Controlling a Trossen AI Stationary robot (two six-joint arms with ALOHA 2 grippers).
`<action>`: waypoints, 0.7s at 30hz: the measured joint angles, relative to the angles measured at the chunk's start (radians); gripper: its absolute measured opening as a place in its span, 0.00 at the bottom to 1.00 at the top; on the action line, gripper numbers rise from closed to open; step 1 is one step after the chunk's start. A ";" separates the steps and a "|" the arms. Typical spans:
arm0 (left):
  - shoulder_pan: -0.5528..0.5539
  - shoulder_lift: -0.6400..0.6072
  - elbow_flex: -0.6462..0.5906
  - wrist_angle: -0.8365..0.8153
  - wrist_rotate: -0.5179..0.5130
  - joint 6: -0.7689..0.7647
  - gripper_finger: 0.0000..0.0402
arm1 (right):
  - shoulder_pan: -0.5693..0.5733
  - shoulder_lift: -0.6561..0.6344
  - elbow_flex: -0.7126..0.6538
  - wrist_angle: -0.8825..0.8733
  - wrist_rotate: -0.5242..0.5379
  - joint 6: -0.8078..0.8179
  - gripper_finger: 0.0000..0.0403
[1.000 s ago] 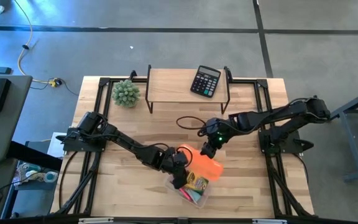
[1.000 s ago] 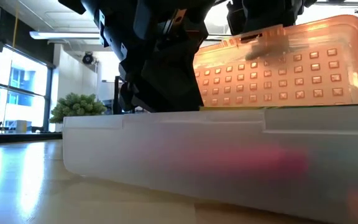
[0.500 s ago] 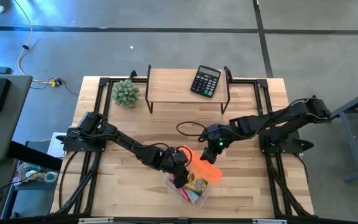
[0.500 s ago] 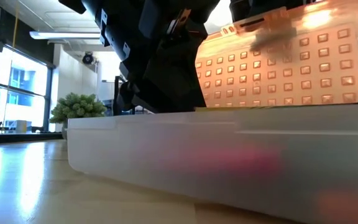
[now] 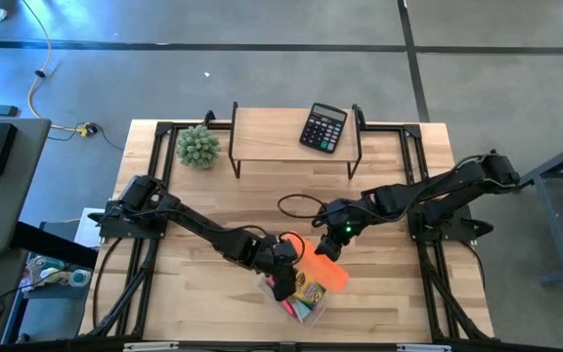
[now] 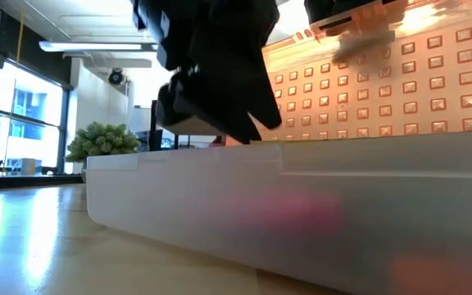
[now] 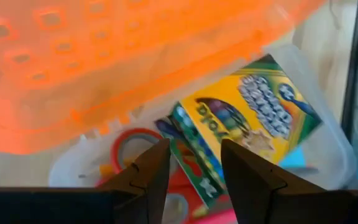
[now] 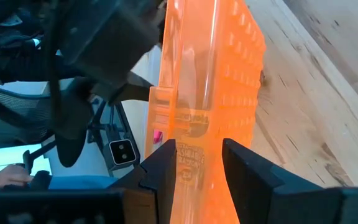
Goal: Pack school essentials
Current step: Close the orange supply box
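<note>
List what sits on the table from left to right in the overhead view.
Spiky green plant → left gripper at the clear box → orange lid → black calculator → right gripper.

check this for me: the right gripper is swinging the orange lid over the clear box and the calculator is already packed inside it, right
Not quite. The calculator is not in the clear box; the high view shows it on the raised shelf at the table's far side. The rest holds: the right gripper is shut on the orange lid over the box.
</note>
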 joint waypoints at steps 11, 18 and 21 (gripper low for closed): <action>-0.062 0.000 0.186 -0.333 0.066 -0.018 0.33 | 0.003 0.000 0.000 0.018 0.002 0.023 0.30; -0.134 0.000 0.319 -0.569 0.023 -0.038 0.33 | 0.028 0.000 0.000 0.059 0.031 0.047 0.30; -0.159 0.000 0.342 -0.635 -0.004 -0.068 0.33 | 0.050 0.000 0.000 0.071 0.060 0.068 0.30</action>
